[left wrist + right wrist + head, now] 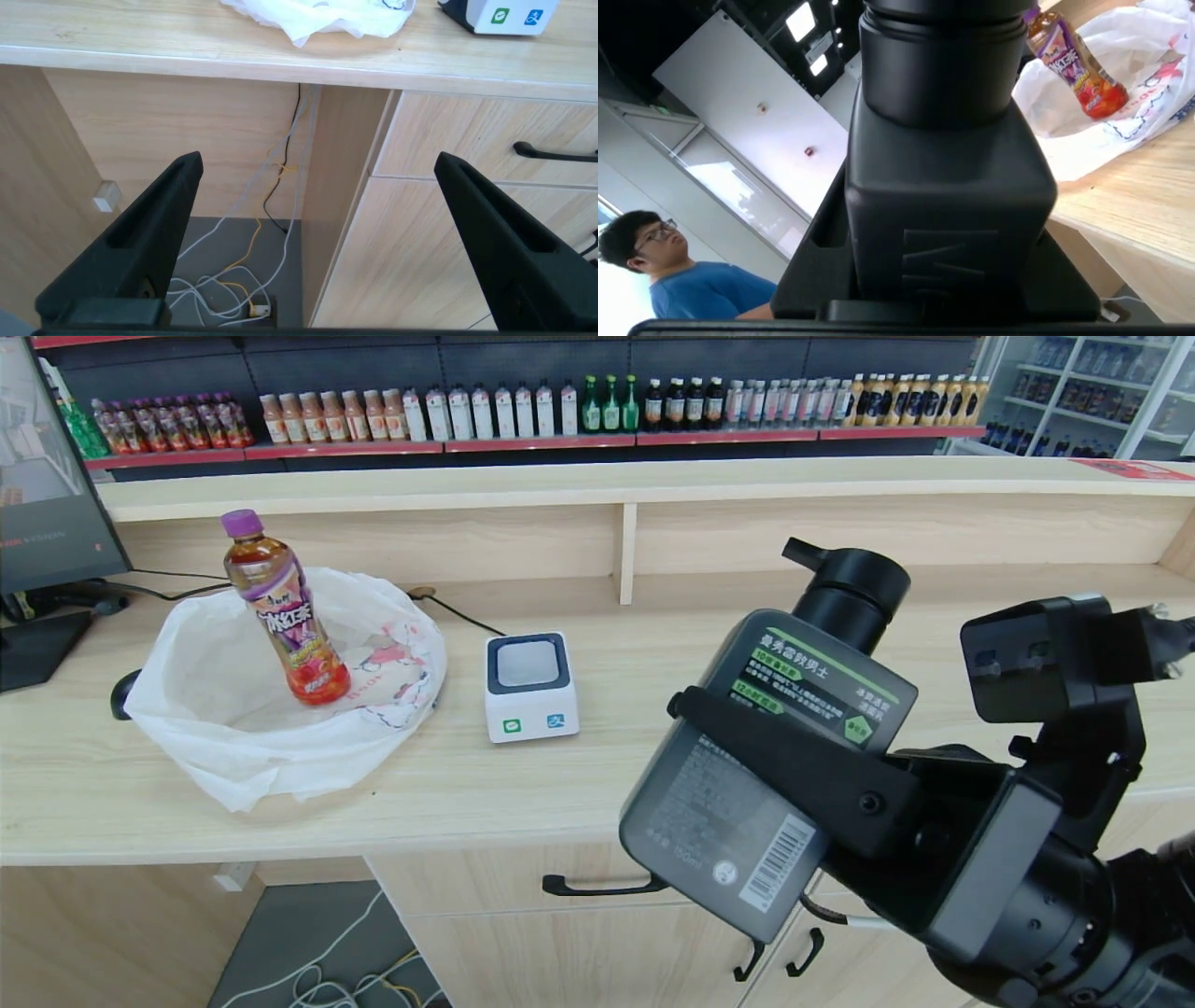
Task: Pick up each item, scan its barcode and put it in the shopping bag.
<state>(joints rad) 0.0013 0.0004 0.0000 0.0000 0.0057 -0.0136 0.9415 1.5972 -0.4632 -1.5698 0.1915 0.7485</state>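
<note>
- The right gripper (709,728) is clamped on a dark pump bottle (738,821), with one finger lying across its label side.
- The pump bottle is held in the air over the counter's front edge. It is tilted, with the pump top pointing up and away.
- A white barcode sticker (780,863) sits at the bottle's lower corner and faces the head camera.
- The left gripper (318,163) hangs low in front of the cabinet, its fingers (159,215) spread wide with nothing between them.
- Cables (243,280) lie on the floor in the opening under the counter, beside a drawer with a dark handle (597,887).
- The pale wooden counter (373,784) carries a white shopping bag (215,709), open at the top.
- A tea bottle (285,611) with a purple cap stands leaning inside the bag.
- A small white scanner (530,686) sits just beside the bag on its right, well apart from the held bottle.
- A monitor (47,476) stands at the counter's left end.
- Shelves of drink bottles (597,406) line the back wall.
</note>
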